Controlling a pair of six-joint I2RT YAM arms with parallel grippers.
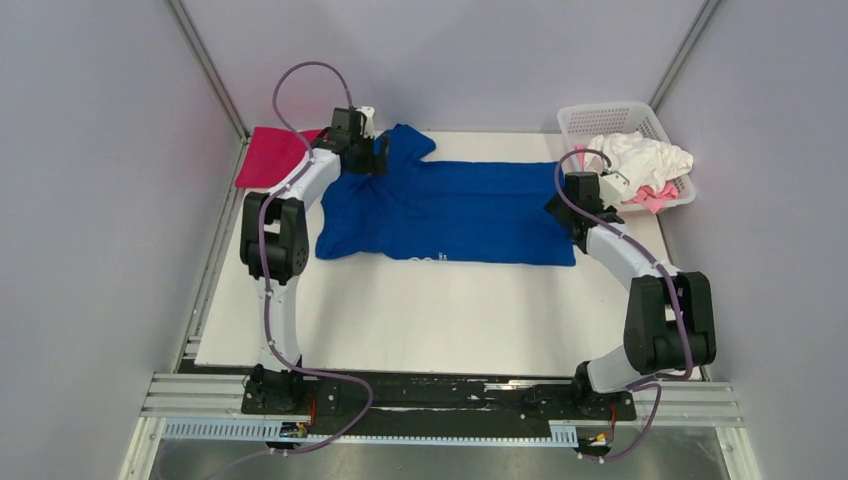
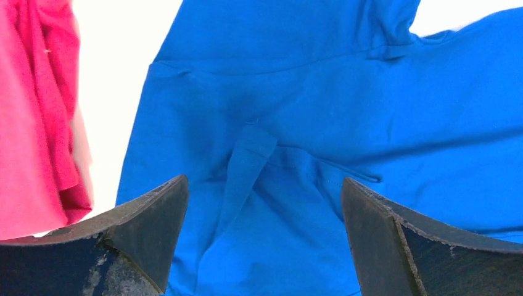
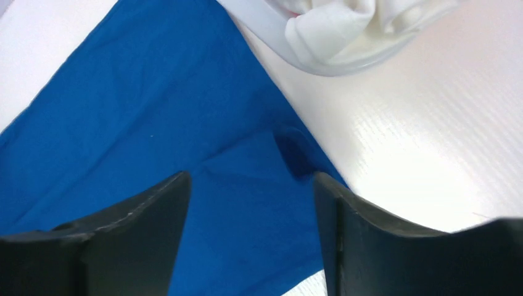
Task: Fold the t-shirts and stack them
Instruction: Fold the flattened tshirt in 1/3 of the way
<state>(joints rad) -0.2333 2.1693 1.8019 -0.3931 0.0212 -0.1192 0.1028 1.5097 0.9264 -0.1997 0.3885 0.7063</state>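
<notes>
White table board (image 1: 430,310) fills centre frame. White lattice basket (image 1: 605,110) sits at its upper-right corner. Aluminium rail (image 1: 200,405) runs along the bottom edge. Grey walls enclose.

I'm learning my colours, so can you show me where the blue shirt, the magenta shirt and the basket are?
blue t-shirt (image 1: 460,210), top view, middle of the cloth.
magenta t-shirt (image 1: 268,157), top view, middle of the cloth.
basket (image 1: 590,122), top view, its far wall.

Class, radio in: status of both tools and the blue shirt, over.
Left tool open, right tool open, both over blue t-shirt. Shirt laid out, not stacked. Nothing blocking.
</notes>
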